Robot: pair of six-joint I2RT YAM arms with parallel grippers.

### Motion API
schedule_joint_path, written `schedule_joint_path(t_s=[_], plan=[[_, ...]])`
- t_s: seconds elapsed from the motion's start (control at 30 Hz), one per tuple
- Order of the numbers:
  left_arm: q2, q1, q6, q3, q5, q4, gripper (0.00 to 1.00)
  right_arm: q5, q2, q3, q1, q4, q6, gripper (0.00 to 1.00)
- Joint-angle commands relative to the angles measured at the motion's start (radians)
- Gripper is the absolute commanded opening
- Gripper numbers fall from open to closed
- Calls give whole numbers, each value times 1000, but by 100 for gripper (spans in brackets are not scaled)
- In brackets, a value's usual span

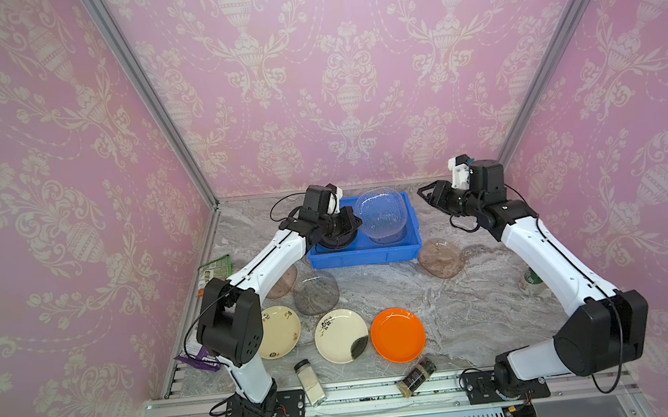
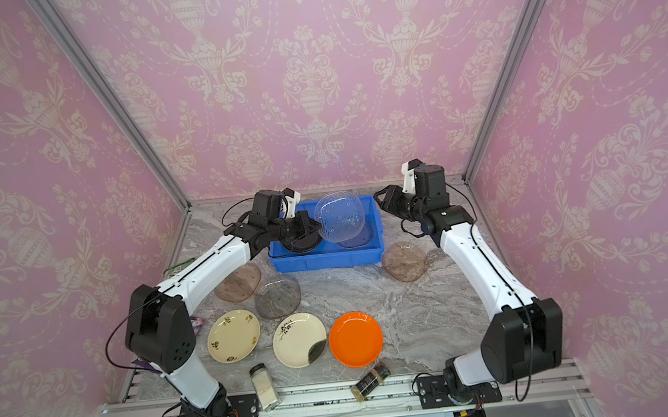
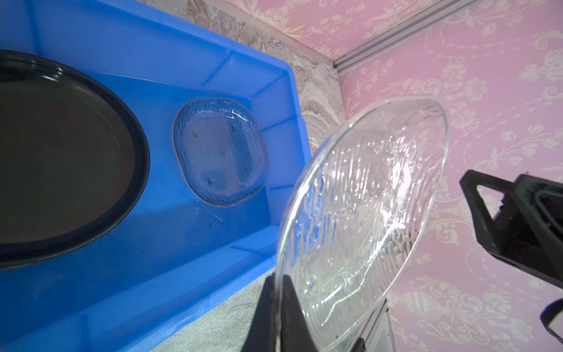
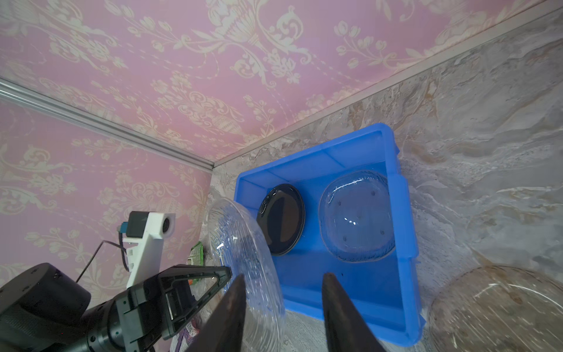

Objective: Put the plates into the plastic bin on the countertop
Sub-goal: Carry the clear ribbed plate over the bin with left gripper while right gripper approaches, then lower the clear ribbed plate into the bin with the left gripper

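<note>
Left wrist view shows the left gripper (image 3: pixel 276 285) clenched on the rim of a clear glass plate (image 3: pixel 365 213), which stands nearly on edge. In both top views this plate is held up over the right half of the blue bin (image 1: pixel 364 256), at the upper middle of the frame.

Inside the bin a black plate (image 3: pixel 61 158) lies in the left half and a second glass plate (image 3: pixel 221 152) in the right half, side by side and apart.

In both top views the right gripper (image 4: pixel 283 275) sits just right of the bin's upper right corner, apart from the held plate. The right wrist view shows its jaws standing apart with nothing grasped.

More plates rest on the marble-look surface (image 1: pixel 439 320):
- A pinkish glass plate (image 1: pixel 440 257) lies just beside the bin's lower right corner.
- A brownish glass plate (image 1: pixel 283 283) lies below the bin's left end, partly hidden under the left arm.
- A grey glass plate (image 1: pixel 315 292) lies right beside the brownish one.
- Two cream plates (image 1: pixel 340 335) and an orange plate (image 1: pixel 398 335) form a row at the lower middle of the frame.

Two spice jars (image 1: pixel 310 383) lie on their sides at the surface's lower edge.
</note>
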Motion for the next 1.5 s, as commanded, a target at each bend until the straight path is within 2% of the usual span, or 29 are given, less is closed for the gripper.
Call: schedule_joint_path(t_s=[0.0,0.3,0.53,0.83,1.03,1.17,1.47], plan=[[18,23,19,1,53,24,0,-9,62,71,35,-5,-48,41],[31,66,36,22,83,10,0,13,218,173,108,-20,-91,39],[100,85,60,77,63,-35,0,99,209,151,104,-17,-70,41],[292,75,113,284,31,-178,0,88,194,110,39,24,6,41],[443,26,201,508,-54,-376,0,71,178,91,4,20,12,41],[532,-2,190,604,-51,-421,0,39,172,77,-22,31,32,41],[702,-36,184,865,-152,-604,0,-11,192,81,-48,35,59,41]])
